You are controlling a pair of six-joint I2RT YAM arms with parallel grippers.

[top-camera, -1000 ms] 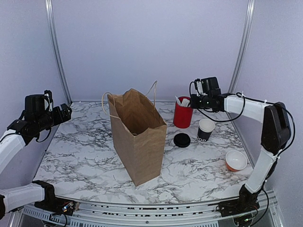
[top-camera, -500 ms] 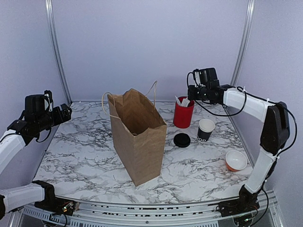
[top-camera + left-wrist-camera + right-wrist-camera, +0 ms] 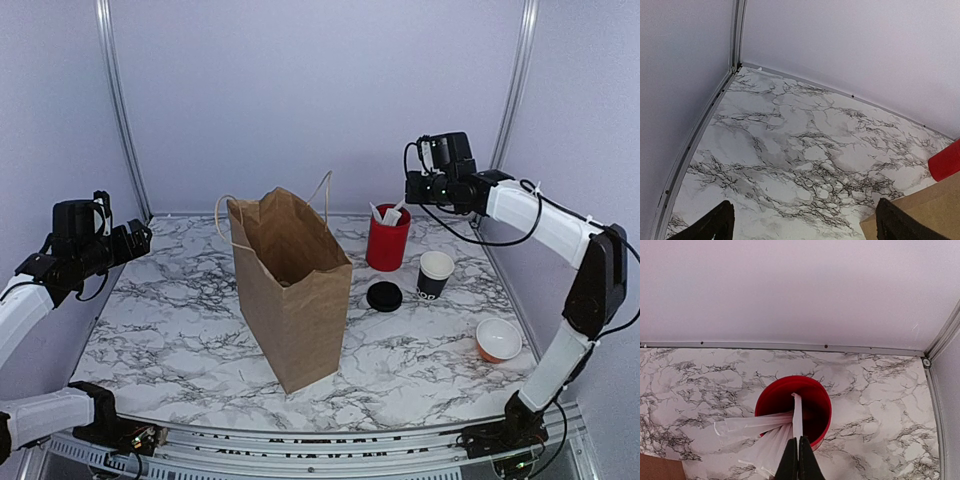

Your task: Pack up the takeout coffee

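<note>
The takeout coffee cup, black with white lettering and a white inside, stands open on the marble table, right of the middle. Its round black lid lies flat on the table just left of it. My right gripper hovers above the red tub; in the right wrist view the right gripper is shut on one white sachet, whose far end hangs over the tub's mouth. My left gripper hangs open over the far left of the table, and the left wrist view shows the left gripper holding nothing.
A tall open brown paper bag stands upright mid-table; its corner shows in the left wrist view. More white sachets fan out of the tub. An orange cup with a white inside sits near the right front.
My right gripper closed on a sachet in the red tub and rose a little, drawing the sachet upward. The left arm has not moved.
</note>
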